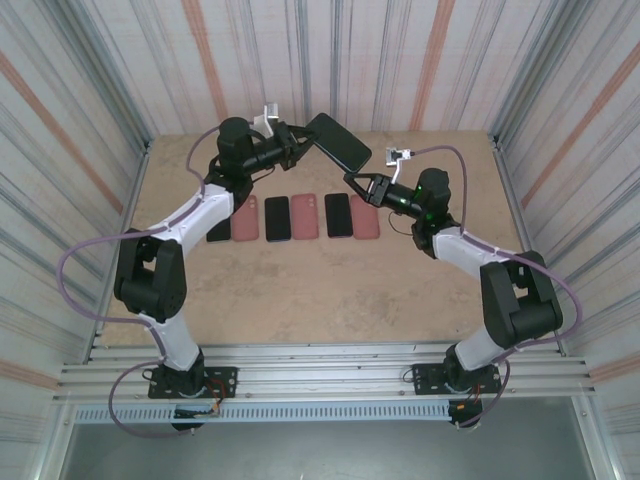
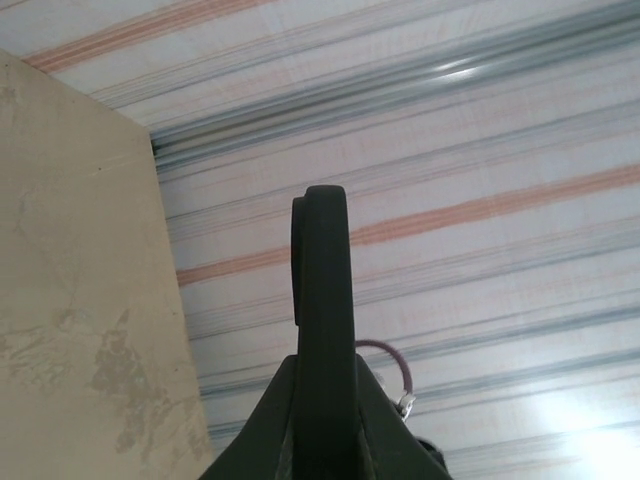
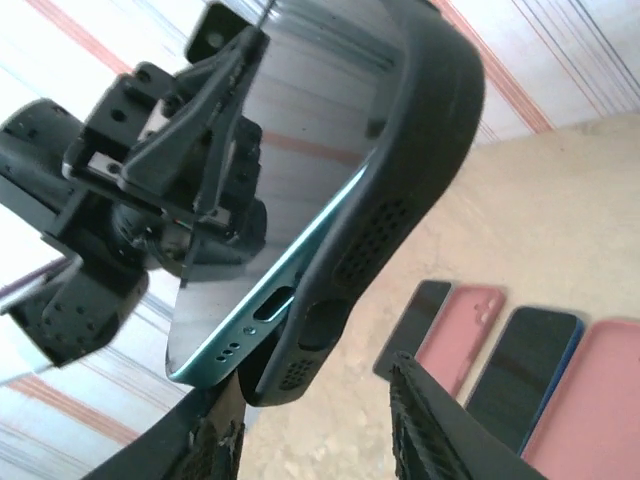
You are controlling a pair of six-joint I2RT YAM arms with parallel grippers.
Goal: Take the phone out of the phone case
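From above, the left gripper [image 1: 297, 140] holds the phone [image 1: 338, 142] up over the far side of the table [image 1: 300, 300]. It is well clear of the row of spare phones [image 1: 277, 218] and pink cases [image 1: 305, 215] lying flat there. The right gripper [image 1: 358, 182] sits just at the phone's near lower corner. From this height the slab looks whole, so nothing shows how far the job has got. The right wrist view settles that. At the end with the charging port [image 3: 272, 303], the black case [image 3: 430, 130] has sprung off the phone's teal edge and bows away from it. Further up, towards the left gripper, the two lie together, so the peel looks started but not finished. The rest of the rim has yet to come free and the phone has yet to be lifted out. In this view the right fingers [image 3: 425, 430] stand apart with the loose case corner just above the gap, gripping nothing. The left fingers are pinched across the phone's far end. The left wrist view shows the slab edge-on, upright between its own closed fingers [image 2: 275, 430]. A thin layer sits against a thicker one, but I cannot tell which is which, and the freed corner is hidden from here.
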